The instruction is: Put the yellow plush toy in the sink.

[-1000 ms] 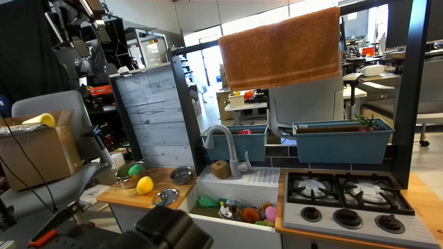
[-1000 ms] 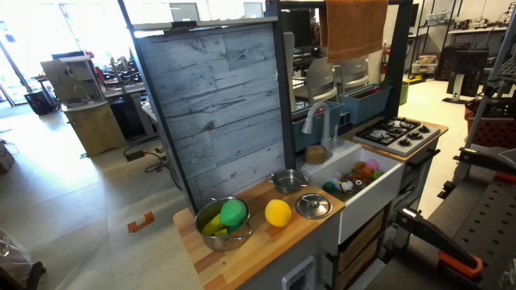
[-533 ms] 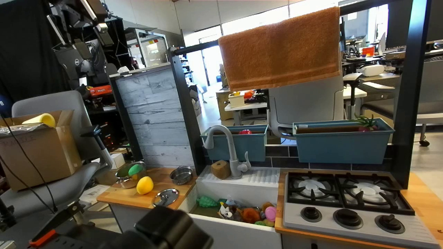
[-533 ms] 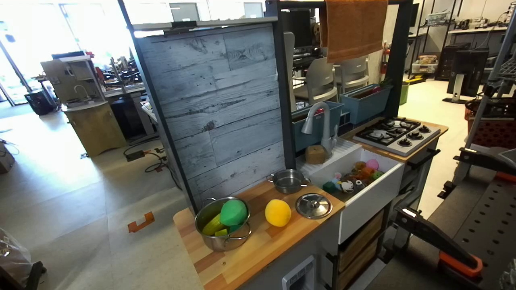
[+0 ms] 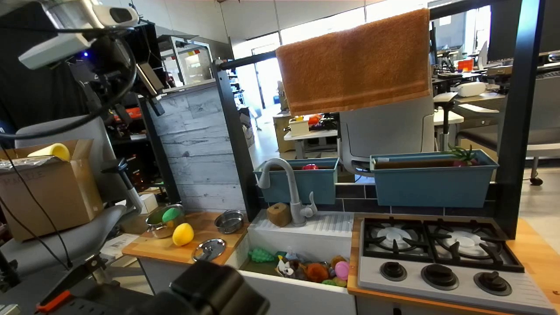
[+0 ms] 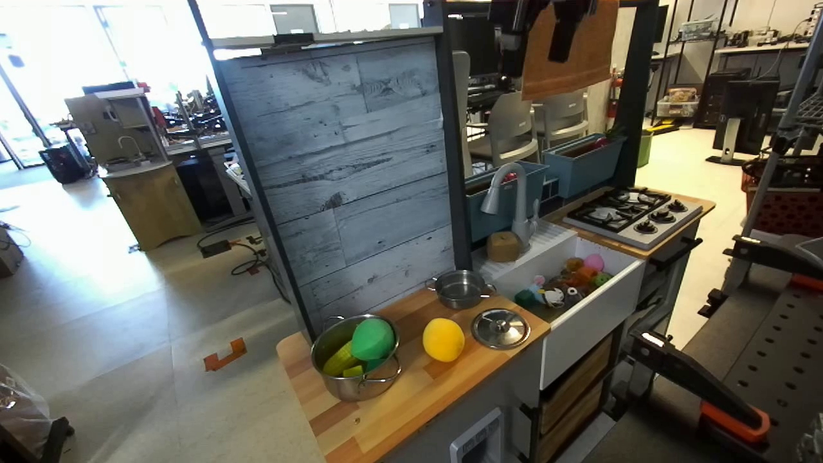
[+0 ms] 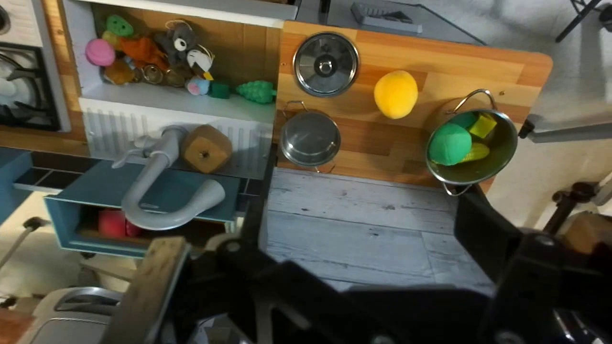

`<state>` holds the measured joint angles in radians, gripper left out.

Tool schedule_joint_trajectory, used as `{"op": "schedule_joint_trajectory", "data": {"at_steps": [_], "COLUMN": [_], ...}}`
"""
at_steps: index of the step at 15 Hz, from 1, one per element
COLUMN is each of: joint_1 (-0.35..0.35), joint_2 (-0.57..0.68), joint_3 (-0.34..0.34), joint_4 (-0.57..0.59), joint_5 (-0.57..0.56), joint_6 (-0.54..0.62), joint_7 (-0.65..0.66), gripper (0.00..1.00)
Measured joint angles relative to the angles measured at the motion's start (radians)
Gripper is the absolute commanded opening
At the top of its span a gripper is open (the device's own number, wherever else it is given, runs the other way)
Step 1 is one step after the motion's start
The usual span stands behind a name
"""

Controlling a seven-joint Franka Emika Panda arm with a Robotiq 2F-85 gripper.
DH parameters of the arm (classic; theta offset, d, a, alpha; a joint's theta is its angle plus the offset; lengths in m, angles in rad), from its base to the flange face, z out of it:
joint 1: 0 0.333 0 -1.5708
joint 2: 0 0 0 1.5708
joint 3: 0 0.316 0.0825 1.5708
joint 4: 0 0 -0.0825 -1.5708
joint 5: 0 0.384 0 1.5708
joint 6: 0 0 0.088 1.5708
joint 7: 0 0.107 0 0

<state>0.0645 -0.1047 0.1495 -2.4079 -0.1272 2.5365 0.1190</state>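
The yellow plush toy is round and lies on the wooden counter between a pot and a pot lid. It shows in both exterior views and in the wrist view. The white sink stands beside that counter, with several plush toys inside; it also shows in an exterior view and in the wrist view. My gripper is open and empty. It hangs high above the counter, apart from the toy, near the top edge in an exterior view and upper left in an exterior view.
A pot with green and yellow toys stands at the counter's end. A small pan and a lid lie near the sink. The grey faucet and a brown block stand behind it. A panel rises behind the counter.
The arm has swung further into view. The gripper has moved lower and to the right at the upper left of an exterior view, and has entered at the top elsewhere. The toy has not moved.
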Motion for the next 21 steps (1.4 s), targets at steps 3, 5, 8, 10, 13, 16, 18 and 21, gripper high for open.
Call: {"op": "schedule_joint_trajectory", "data": {"at_steps": [3,5,8,10,13,16,18,21], "joint_1": [0.023,0.036,0.053,0.062,0.078,0.102,0.126,0.172], "joint_2": [0.09,0.142,0.225,0.284,0.375,0.466,0.526,0.613], "joint_3": [0.001,0.001,0.001,0.0,-0.003,-0.011,-0.025,-0.058], "joint_4": [0.01,0.029,0.083,0.129,0.201,0.272,0.317,0.383], "joint_5": [-0.004,-0.011,-0.044,-0.066,-0.088,-0.098,-0.11,-0.133], "joint_6": [0.058,0.074,0.075,0.075,0.075,0.071,0.068,0.032], "joint_7": [-0.043,-0.062,-0.063,-0.063,-0.066,-0.073,-0.07,-0.059], "gripper": [1.0,1.0,1.0,1.0,1.0,1.0,1.0,1.0]}}
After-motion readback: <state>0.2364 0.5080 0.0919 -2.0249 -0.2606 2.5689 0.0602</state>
